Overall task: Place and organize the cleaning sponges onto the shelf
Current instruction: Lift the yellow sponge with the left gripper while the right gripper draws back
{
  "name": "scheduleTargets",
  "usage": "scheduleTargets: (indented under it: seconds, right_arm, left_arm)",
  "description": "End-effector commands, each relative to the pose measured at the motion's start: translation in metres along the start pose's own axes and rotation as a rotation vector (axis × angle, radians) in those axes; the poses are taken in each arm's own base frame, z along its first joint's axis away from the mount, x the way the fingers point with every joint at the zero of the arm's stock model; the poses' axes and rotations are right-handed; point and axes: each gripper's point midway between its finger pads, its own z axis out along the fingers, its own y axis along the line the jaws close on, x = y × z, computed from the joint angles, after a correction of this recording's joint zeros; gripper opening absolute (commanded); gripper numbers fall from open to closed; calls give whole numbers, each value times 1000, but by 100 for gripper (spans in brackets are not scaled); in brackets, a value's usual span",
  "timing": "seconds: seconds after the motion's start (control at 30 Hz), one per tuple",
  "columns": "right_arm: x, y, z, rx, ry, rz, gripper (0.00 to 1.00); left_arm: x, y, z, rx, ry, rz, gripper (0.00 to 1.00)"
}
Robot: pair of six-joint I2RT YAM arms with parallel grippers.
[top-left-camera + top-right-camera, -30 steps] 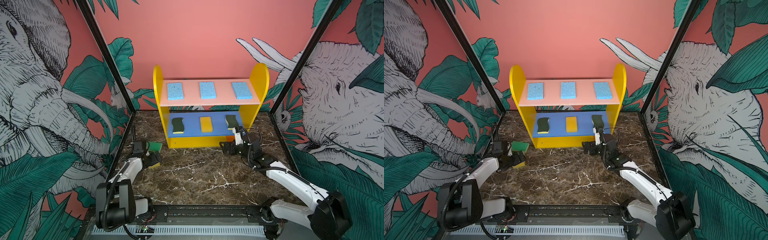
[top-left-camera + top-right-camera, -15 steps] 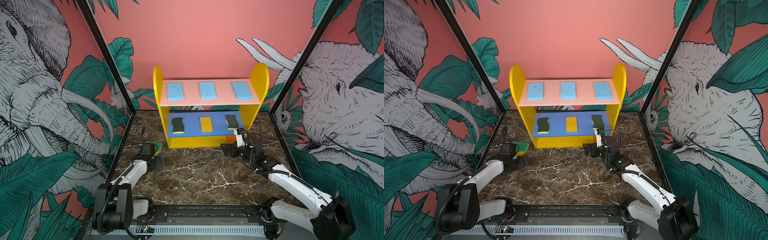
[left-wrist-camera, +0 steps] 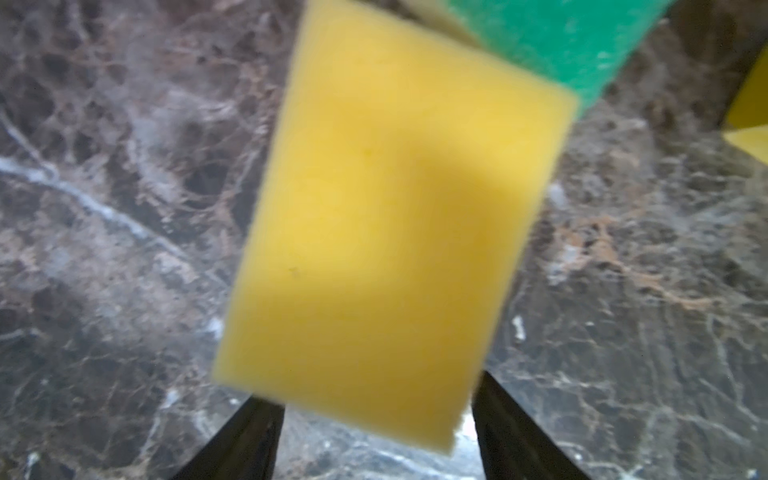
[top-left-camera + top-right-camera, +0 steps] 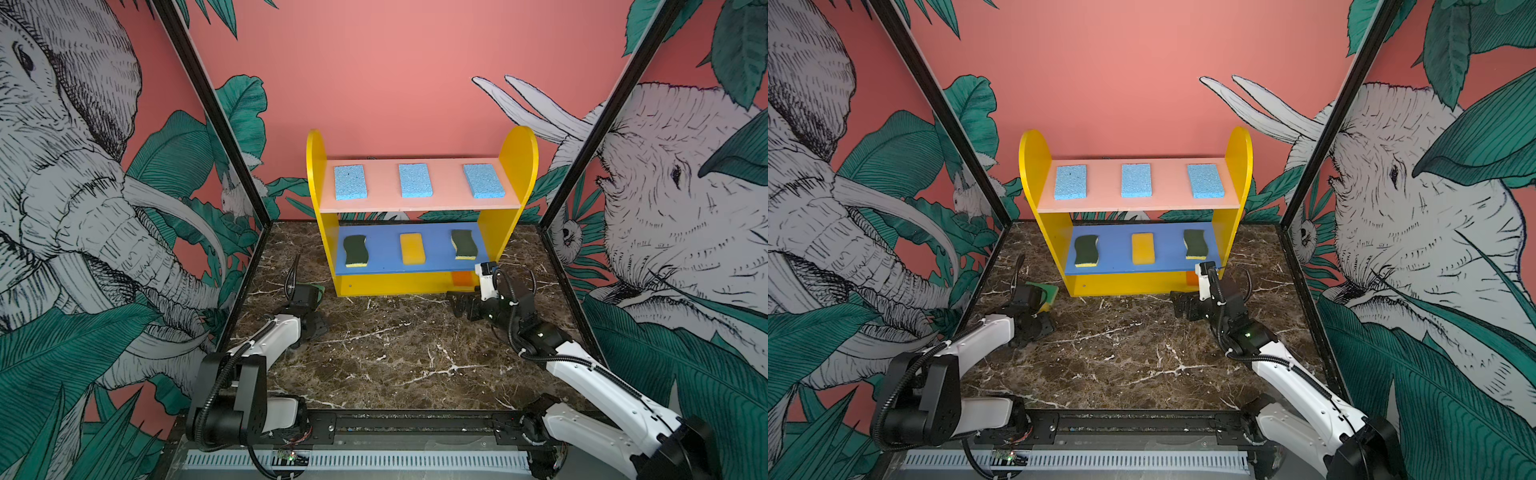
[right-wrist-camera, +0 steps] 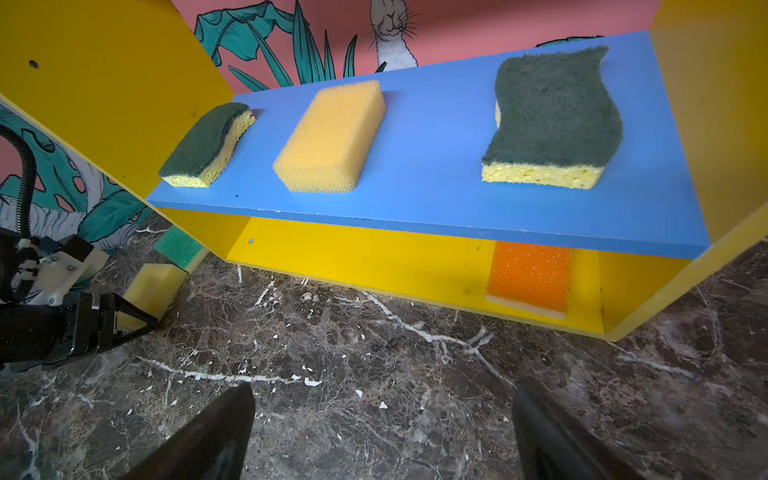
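On the table left of the shelf (image 5: 415, 266), the left gripper (image 3: 376, 392) had advanced over the yellow sponge (image 3: 386, 216) beside the green sponge (image 3: 561, 37), its jaws narrowing astride it, grip unconfirmed, while the right gripper (image 5: 382, 386), jaws apart, had withdrawn, leaving two sponges unshelved.

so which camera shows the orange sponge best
The right wrist view: the orange sponge lies on the shelf's yellow base under the blue board. Both top views catch only a sliver. The left wrist view misses it.
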Motion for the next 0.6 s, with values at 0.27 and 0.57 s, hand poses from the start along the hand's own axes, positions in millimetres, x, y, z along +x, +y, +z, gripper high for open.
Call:
scheduleTargets:
  seconds: [0.27, 0.57]
  right_arm:
    - [-3, 0, -20, -5, -49, -4, 99]
    - [0, -1, -19, -5, -48, 2, 99]
  left_arm:
    - [8, 3, -16, -105, -27, -25, 92]
    - [-13, 12, -29, -183, -66, 31, 98]
